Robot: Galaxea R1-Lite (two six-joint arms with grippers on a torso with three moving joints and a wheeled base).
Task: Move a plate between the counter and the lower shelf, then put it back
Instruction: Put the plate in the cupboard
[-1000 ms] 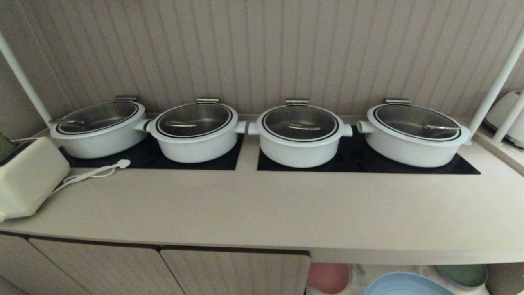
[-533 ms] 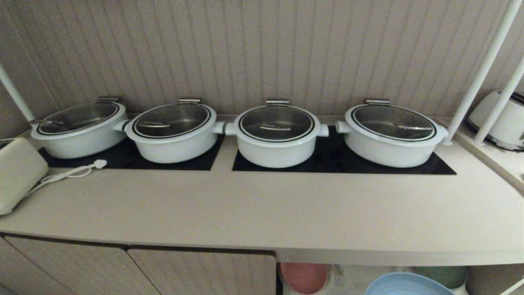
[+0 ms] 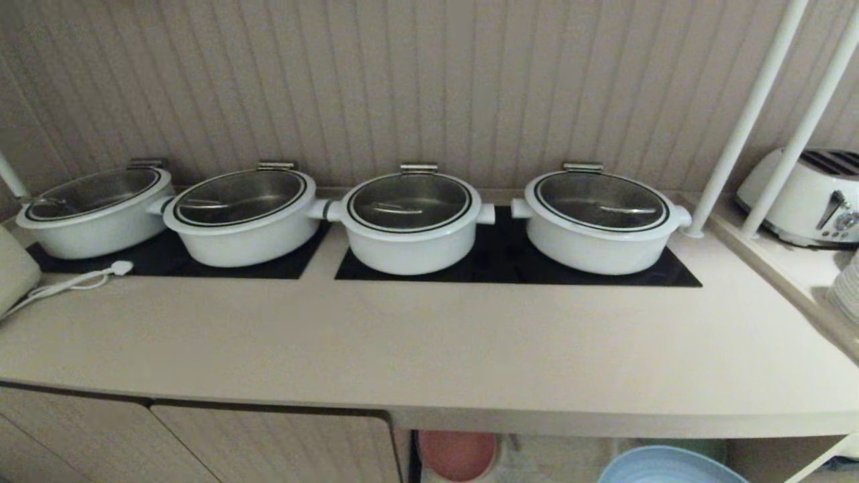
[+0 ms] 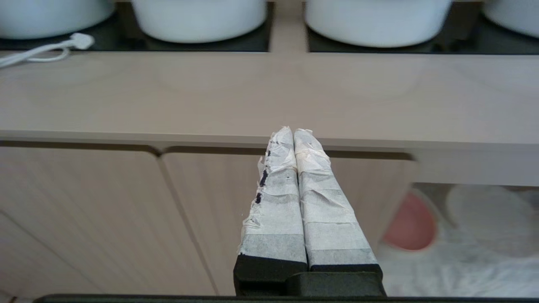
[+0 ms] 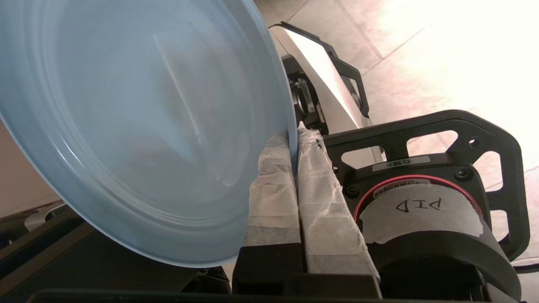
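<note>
The light-blue plate (image 5: 139,126) is tilted, its rim pinched between the taped fingers of my right gripper (image 5: 294,131), which is shut on it. In the head view only the plate's upper arc (image 3: 671,466) shows at the bottom edge, below the front of the beige counter (image 3: 429,349) and in front of the lower shelf (image 4: 463,261) with its white cloth liner. The right gripper itself is out of the head view. My left gripper (image 4: 293,131) is shut on nothing, pointing at the cabinet doors under the counter edge.
Four white lidded pots (image 3: 409,218) stand on black hob panels (image 3: 510,265) at the back of the counter. A pink plate (image 3: 456,453) sits in the shelf. A white toaster (image 3: 798,198) and white poles (image 3: 745,114) stand at the right; a cable (image 3: 67,282) lies at the left.
The whole head view has shifted left, so the camera has moved right; more of the toaster is now in view. The blue plate keeps its place at the picture's bottom edge.
</note>
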